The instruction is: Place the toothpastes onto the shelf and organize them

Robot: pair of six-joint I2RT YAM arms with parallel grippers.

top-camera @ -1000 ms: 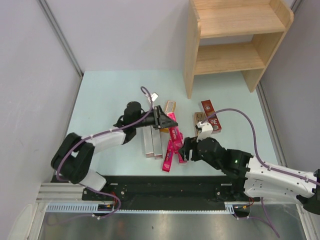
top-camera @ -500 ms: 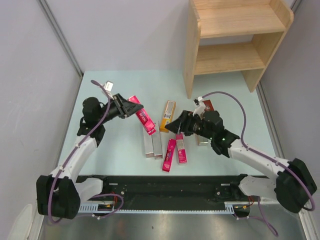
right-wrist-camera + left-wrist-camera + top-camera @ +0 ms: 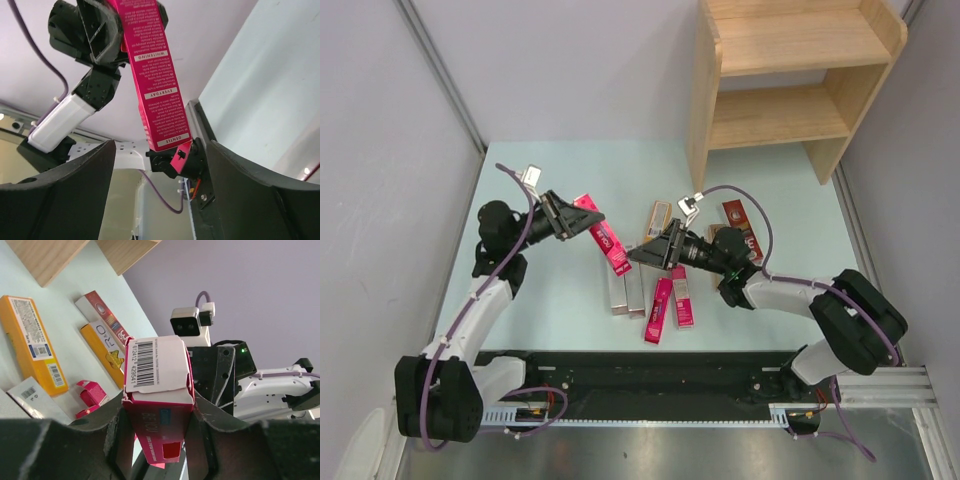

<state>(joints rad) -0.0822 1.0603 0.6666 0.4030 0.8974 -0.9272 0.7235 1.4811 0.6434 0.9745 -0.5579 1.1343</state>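
Magenta carton (image 3: 606, 238) grasped by the left hand (image 3: 572, 219), aloft left of the shelf (image 3: 700, 110); right hand (image 3: 643, 256), nearer the shelf, stands released, empty.

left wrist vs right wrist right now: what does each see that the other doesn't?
Left wrist only: the barcode end of the magenta toothpaste carton, the orange-yellow carton and dark red carton lying loose, and part of the shelf.
Right wrist only: the magenta carton's long printed side, and the right end effector open, with the carton's free end seen between its fingers.
Both: that magenta carton clamped in the left end effector.
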